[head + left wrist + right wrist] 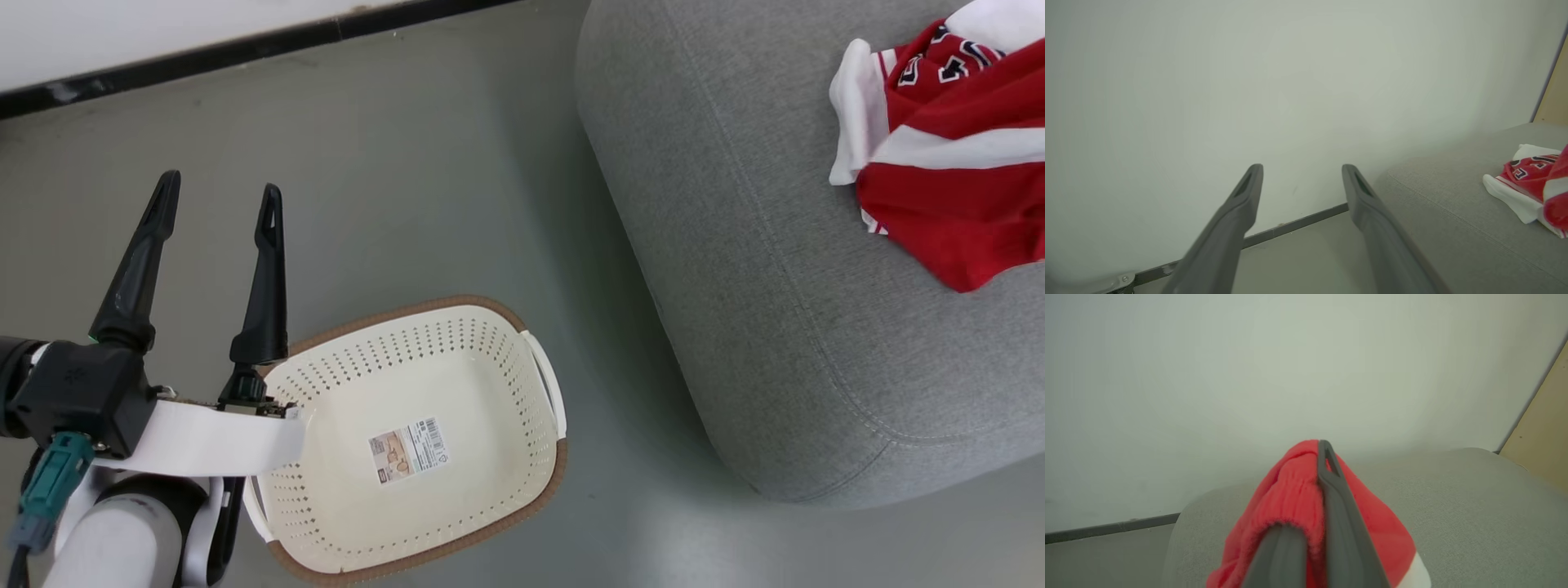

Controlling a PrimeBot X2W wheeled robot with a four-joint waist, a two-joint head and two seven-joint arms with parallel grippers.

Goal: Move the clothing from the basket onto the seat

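Bottom centre, the right gripper (pixel 1318 457) is clamped on bright red knit clothing (pixel 1286 490) over the light grey woven seat (pixel 1474 506). The left gripper (pixel 216 204), spread wide, holds nothing beside the empty cream plastic basket (pixel 522 327).

The left pincer (pixel 220 184) gapes beside the basket (pixel 482 343); clothing (pixel 955 171) lies on the seat (pixel 775 310).
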